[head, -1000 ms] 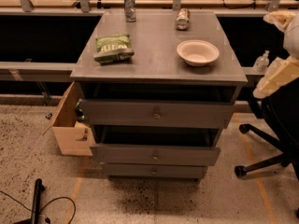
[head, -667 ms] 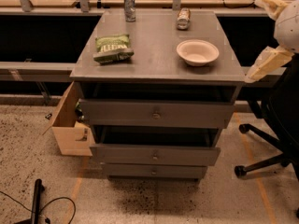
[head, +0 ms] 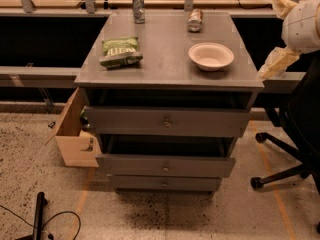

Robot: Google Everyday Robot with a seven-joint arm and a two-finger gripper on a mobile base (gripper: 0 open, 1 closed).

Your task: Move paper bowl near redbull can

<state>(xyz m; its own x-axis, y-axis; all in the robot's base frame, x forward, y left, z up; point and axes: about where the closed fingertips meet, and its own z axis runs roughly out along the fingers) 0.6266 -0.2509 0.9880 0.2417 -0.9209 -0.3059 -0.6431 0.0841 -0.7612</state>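
Observation:
The off-white paper bowl [head: 211, 55] sits upright on the right half of the grey cabinet top [head: 165, 69]. The redbull can [head: 195, 20], small and silvery with yellowish and dark bands, is at the back edge, just behind and slightly left of the bowl, a short gap apart. My gripper [head: 276, 63] hangs below the white arm housing [head: 301, 25], off the cabinet's right edge, to the right of the bowl and not touching it.
A green snack bag [head: 120, 52] lies on the left of the top. A mottled grey can [head: 138, 5] stands at the back left. The drawers [head: 166, 121] are partly pulled out. A cardboard box [head: 75, 134] is at the left, an office chair [head: 295, 134] at the right.
My arm and gripper have moved left, closer to the cabinet's right edge. The bowl, cans and bag have not moved.

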